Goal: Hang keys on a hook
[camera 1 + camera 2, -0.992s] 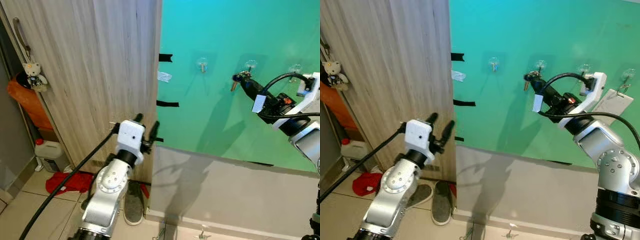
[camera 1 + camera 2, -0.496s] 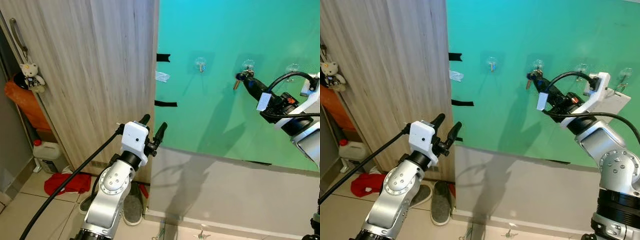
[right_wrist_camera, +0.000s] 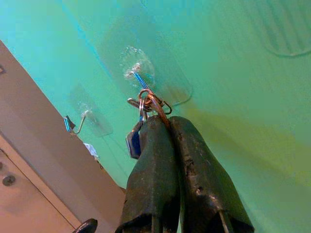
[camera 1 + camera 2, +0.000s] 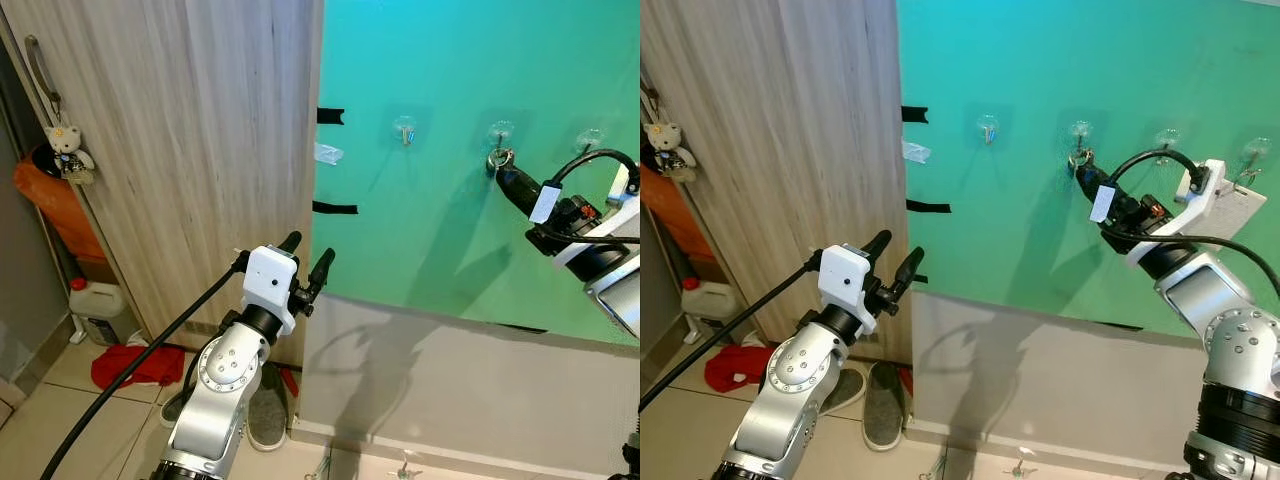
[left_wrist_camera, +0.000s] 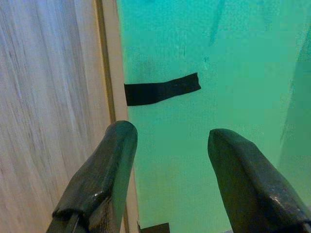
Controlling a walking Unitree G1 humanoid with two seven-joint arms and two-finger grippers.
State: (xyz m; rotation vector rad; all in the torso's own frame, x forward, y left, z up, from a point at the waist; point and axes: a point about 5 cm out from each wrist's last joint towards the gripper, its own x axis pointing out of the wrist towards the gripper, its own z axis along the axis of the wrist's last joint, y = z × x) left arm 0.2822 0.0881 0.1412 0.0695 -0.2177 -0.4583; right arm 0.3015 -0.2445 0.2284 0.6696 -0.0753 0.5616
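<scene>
- A green wall (image 4: 450, 60) carries a row of small clear hooks, next to a tall wood-grain panel (image 4: 180, 130).
- The right tool (image 3: 167, 119) reaches up to the second hook (image 3: 138, 73) in that row, its two black fingers pressed tight together.
- The keys (image 3: 146, 109) sit pinched at the very tips of the right tool, with their metal ring right at the hook's bent wire; whether the ring is fully over the wire cannot be told.
- A blue-headed key hangs just beside the fingers, below the ring.
- In the right eye view, the keys (image 4: 1078, 158) appear as a small dark cluster directly under the hook's clear pad.
- Another hook (image 3: 77, 121) sits on the wall near the first.
- The left tool (image 4: 305, 255) is held low in front of the panel's edge, well apart from the keys, its fingers spread wide and holding nothing.
- Strips of black tape (image 5: 163, 90) mark the wall ahead of the left tool.
- A small teddy bear (image 4: 70, 150) hangs at the far left.
</scene>
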